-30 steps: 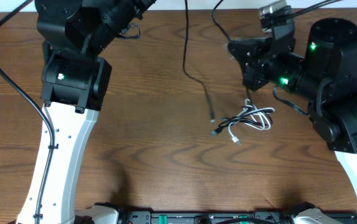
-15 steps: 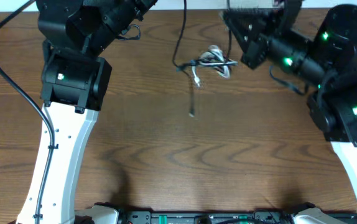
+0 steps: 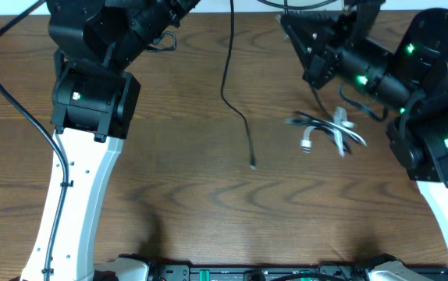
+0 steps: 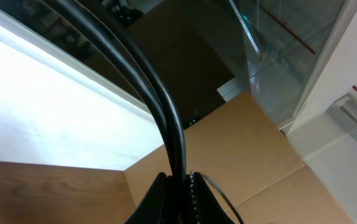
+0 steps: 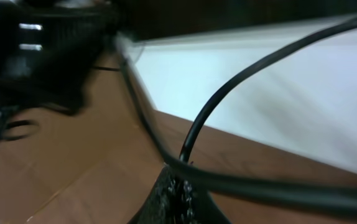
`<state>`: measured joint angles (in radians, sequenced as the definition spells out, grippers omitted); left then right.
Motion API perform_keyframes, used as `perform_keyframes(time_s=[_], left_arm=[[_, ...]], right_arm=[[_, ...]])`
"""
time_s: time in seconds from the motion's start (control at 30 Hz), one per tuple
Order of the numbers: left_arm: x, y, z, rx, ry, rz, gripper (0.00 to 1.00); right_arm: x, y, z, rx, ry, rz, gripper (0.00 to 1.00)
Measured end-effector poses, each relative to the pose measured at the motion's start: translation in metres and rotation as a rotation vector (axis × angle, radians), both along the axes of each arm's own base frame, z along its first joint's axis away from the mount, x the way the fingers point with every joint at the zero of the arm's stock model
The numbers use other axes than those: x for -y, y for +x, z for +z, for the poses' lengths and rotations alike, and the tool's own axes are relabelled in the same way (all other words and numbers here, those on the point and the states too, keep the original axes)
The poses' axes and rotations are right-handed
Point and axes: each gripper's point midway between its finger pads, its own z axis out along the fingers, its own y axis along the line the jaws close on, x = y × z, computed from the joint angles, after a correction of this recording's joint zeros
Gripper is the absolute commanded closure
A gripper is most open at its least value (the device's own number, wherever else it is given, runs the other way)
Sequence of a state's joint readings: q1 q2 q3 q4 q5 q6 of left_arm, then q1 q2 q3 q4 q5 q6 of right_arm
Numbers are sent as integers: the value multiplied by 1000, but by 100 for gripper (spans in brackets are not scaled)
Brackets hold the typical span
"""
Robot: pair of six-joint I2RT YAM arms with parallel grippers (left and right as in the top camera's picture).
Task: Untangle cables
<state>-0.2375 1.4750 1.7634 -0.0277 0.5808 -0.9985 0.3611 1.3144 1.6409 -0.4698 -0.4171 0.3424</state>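
A brown wood-grain desk [image 3: 208, 156] filled the overhead view, with a black strip [image 3: 263, 273] carrying green parts along its near edge and a white band [image 3: 212, 6] beyond its far edge. Past the desk's edge, the left wrist view showed a cardboard box [image 4: 247, 155] and, higher over the desk, a glass pane [image 4: 290, 56].

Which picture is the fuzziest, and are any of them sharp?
Right wrist view: fuzziest, the black cable and everything behind it smeared. Overhead view: mostly sharp, only the cable bunch looks streaky. Left wrist view: fairly clear, very bright on the left.
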Motion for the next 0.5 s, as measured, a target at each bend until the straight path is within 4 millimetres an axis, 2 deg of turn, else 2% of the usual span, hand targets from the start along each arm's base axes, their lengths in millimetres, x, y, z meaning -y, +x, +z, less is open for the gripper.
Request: perform_keyframes(time_s=[0.1,0.17,0.23,0.27,0.33,0.37,0.43,0.5], left_arm=[[0,0,-1,-2,2,0,93],[0,0,-2,-6,4,0,93],[0,0,-2,-6,5,0,92],[0,0,-2,-5,6,0,93],[0,0,-2,-7,6,1,93],[0,1,-4,-13,7,0,93],[0,1,-5,-21,9,0,93],[0,1,-7,-28,11,0,92]], right_arm=[[19,17,-18,-117,25,-160,98],[22,27,-11,-115,89,-195,98],[14,27,25,-5,194,-126,98],[10,22,47,69,240,-65,98],[5,2,79,186,276,53,98],[4,-13,86,214,262,107,99],[8,-19,73,159,209,93,99],[26,-6,39,8,168,-56,98]])
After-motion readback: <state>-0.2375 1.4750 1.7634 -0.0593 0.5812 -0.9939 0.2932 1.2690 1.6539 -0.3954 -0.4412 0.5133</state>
